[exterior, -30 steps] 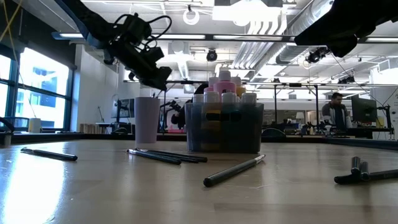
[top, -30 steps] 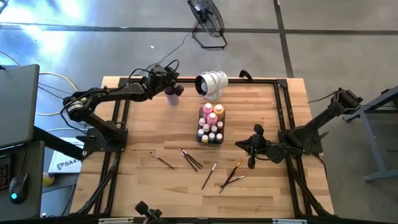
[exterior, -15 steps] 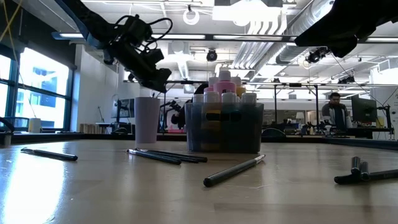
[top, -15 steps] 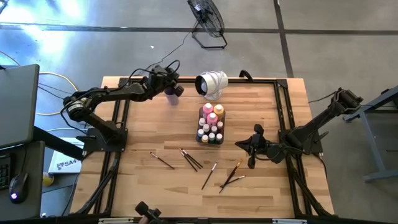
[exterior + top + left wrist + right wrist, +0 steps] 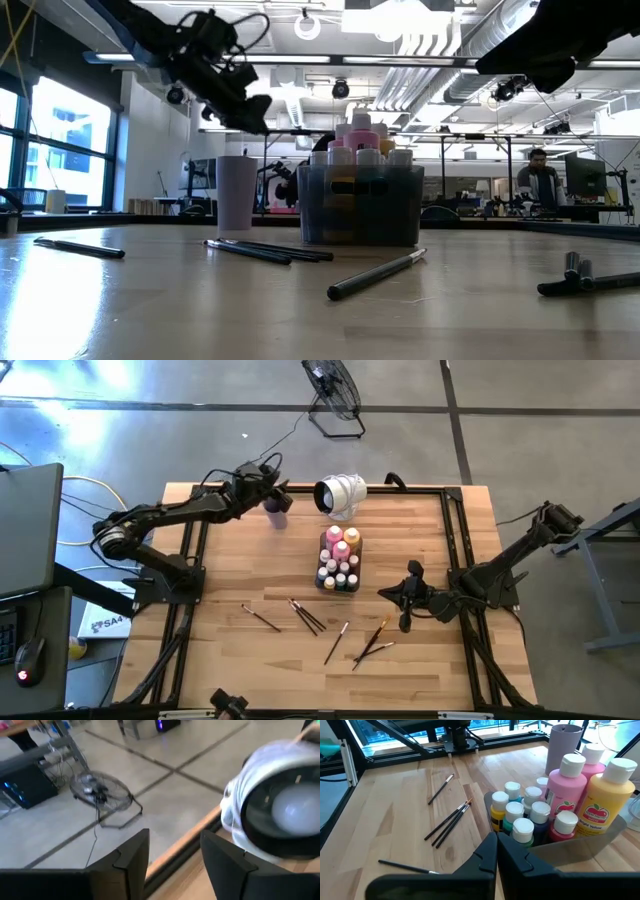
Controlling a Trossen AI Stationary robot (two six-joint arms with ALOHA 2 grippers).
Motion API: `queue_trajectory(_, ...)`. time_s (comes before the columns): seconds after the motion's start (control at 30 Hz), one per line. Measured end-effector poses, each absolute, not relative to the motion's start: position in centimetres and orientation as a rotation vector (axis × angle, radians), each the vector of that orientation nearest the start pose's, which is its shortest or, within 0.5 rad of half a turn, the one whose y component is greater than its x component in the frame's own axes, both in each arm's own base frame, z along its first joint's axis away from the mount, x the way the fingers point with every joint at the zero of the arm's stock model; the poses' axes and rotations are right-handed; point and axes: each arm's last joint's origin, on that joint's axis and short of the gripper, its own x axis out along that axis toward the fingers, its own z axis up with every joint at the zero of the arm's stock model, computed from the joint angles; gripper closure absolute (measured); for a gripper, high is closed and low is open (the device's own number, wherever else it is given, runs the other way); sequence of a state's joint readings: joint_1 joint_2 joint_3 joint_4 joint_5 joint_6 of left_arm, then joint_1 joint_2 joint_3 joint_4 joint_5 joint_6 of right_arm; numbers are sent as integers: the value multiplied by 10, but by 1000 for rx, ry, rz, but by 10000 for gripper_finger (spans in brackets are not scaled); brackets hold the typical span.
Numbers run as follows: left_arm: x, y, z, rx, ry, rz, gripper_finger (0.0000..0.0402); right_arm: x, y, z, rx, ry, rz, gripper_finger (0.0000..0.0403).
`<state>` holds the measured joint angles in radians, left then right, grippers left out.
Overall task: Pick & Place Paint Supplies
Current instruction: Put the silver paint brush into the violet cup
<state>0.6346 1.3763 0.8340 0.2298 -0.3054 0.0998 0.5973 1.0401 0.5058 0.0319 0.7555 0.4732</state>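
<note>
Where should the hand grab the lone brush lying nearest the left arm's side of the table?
Probably at mid-handle, coming straight down from above. The brush lies flat on the table, apart from the three-brush cluster, so fingers can close across its thin shaft with one on each side. Its ends are too slender to judge.

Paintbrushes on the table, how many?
7, as far as I can tell: a lone paintbrush toward the left arm's side, a bunch of three, a single brush mid-table, and a crossed pair by the right gripper. The bunch may hide another.
</note>
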Motion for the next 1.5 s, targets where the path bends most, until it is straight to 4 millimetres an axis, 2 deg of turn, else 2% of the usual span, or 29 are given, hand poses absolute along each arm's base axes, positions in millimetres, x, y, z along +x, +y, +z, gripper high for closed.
queue_trajectory(0.23,222,161,292,53,276,850,250,181,99,215,151,344,-242,401)
queue_trajectory(0.43,205,132,302,37,360,734,288,181,99,215,151,344,-241,401)
queue_trajectory(0.67,193,99,297,-25,521,533,349,181,99,215,151,344,-242,401)
queue_trajectory(0.87,194,73,288,-80,631,388,396,181,99,215,162,342,-244,401)
queue_trajectory(1.13,196,29,277,-61,778,199,396,181,99,215,172,340,-245,401)
queue_trajectory(1.3,190,0,269,1,888,59,396,181,99,215,172,341,-245,401)
queue_trajectory(1.5,185,-26,263,61,964,-80,396,181,99,215,197,338,-250,400)
